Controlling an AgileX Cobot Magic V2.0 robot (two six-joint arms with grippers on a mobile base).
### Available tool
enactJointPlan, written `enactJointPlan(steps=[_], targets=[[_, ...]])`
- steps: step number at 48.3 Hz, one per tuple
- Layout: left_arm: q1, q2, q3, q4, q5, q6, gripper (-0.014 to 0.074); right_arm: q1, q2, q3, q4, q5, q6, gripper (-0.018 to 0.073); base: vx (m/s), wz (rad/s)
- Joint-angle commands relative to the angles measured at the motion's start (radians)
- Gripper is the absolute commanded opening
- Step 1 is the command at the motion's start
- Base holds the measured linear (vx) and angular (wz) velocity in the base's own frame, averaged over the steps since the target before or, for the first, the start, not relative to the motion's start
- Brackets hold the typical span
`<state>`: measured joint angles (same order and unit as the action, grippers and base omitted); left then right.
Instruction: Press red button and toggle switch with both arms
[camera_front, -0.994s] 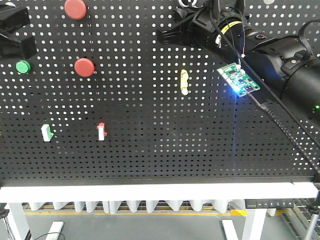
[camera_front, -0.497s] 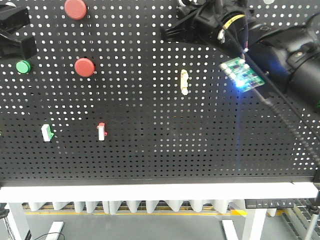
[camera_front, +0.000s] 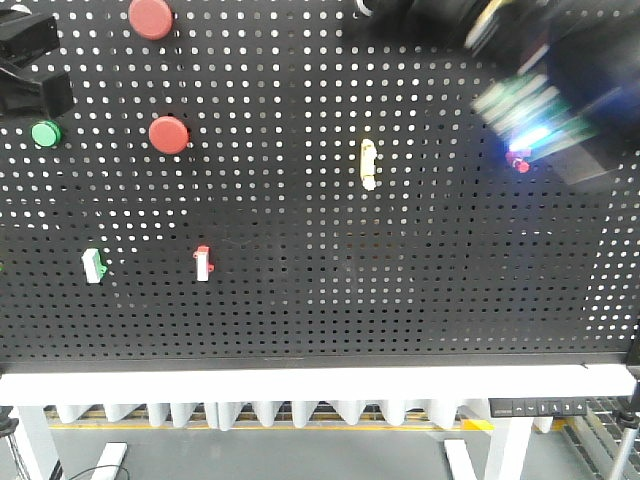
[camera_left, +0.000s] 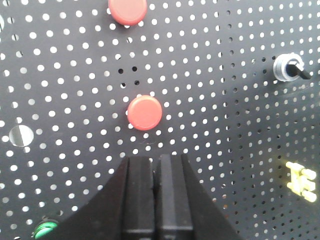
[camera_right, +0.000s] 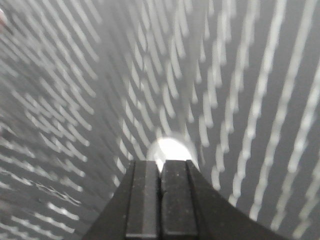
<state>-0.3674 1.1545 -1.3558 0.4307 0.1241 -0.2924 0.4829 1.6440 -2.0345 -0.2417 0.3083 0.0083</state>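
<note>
Two red buttons are on the black pegboard, one (camera_front: 168, 134) at mid-left and one (camera_front: 152, 17) at the top. In the left wrist view the lower red button (camera_left: 144, 112) sits just above my left gripper (camera_left: 155, 161), which is shut and empty and apart from it. The left gripper (camera_front: 35, 80) shows at the board's left edge. My right gripper (camera_right: 161, 163) is shut and empty, in front of a motion-blurred board with a large white hole (camera_right: 172, 149). The right arm (camera_front: 560, 70) is a blur at top right. A small red spot (camera_front: 520, 164) shows under it; I cannot tell if it is a toggle switch.
A pale yellow switch (camera_front: 369, 164), a white switch with a red tip (camera_front: 203, 263), a green-and-white switch (camera_front: 93, 266) and a green button (camera_front: 45, 132) are on the board. A toggle switch (camera_left: 287, 67) is at the upper right of the left wrist view.
The right arm has swung up and to the right and is now blurred by motion; its lit circuit board moved right. The left gripper has not moved.
</note>
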Motion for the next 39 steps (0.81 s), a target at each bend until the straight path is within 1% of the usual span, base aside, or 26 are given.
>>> enactJointPlan(steps=[1, 3, 7, 13, 16, 20, 23, 25, 29, 34, 39], targets=[[-0.002, -0.024, -0.025, 0.004, -0.068, -0.003, 0.0002, 0.013, -0.078, -0.028, -0.004, 0.058, -0.061, 0.0, 0.0, 0.0], [-0.002, -0.024, -0.025, 0.004, -0.068, -0.003, 0.0002, 0.014, -0.098, -0.014, 0.001, 0.108, -0.087, 0.0, 0.0, 0.0], [-0.002, -0.024, -0.025, 0.004, -0.068, -0.003, 0.0002, 0.012, -0.148, 0.044, 0.017, 0.135, -0.118, 0.0, 0.0, 0.0], [-0.002, -0.024, -0.025, 0.002, -0.067, -0.003, 0.0002, 0.012, -0.244, 0.174, 0.008, 0.093, -0.118, 0.0, 0.0, 0.0], [-0.002, -0.024, -0.025, 0.002, -0.065, -0.003, 0.0002, 0.012, -0.299, 0.253, -0.015, 0.069, -0.115, 0.0, 0.0, 0.0], [-0.002, -0.024, -0.025, 0.002, -0.063, -0.003, 0.0002, 0.008, -0.368, 0.353, -0.073, 0.049, -0.085, 0.0, 0.0, 0.0], [-0.002, -0.024, -0.025, 0.002, -0.063, -0.003, 0.0002, -0.012, -0.423, 0.429, -0.102, 0.033, -0.049, 0.0, 0.0, 0.0], [-0.002, -0.024, -0.025, 0.002, -0.063, -0.003, 0.0002, -0.025, -0.452, 0.476, -0.106, 0.014, -0.008, 0.0, 0.0, 0.0], [-0.002, -0.024, -0.025, 0.001, -0.051, -0.004, 0.0002, -0.043, -0.5, 0.549, -0.109, -0.031, 0.035, 0.0, 0.0, 0.0], [-0.002, -0.024, -0.025, 0.001, -0.051, -0.004, 0.0002, -0.047, -0.532, 0.602, -0.112, -0.075, 0.036, 0.0, 0.0, 0.0], [-0.002, -0.024, -0.025, 0.001, -0.051, -0.004, 0.0002, -0.047, -0.539, 0.62, -0.112, -0.072, 0.036, 0.0, 0.0, 0.0]])
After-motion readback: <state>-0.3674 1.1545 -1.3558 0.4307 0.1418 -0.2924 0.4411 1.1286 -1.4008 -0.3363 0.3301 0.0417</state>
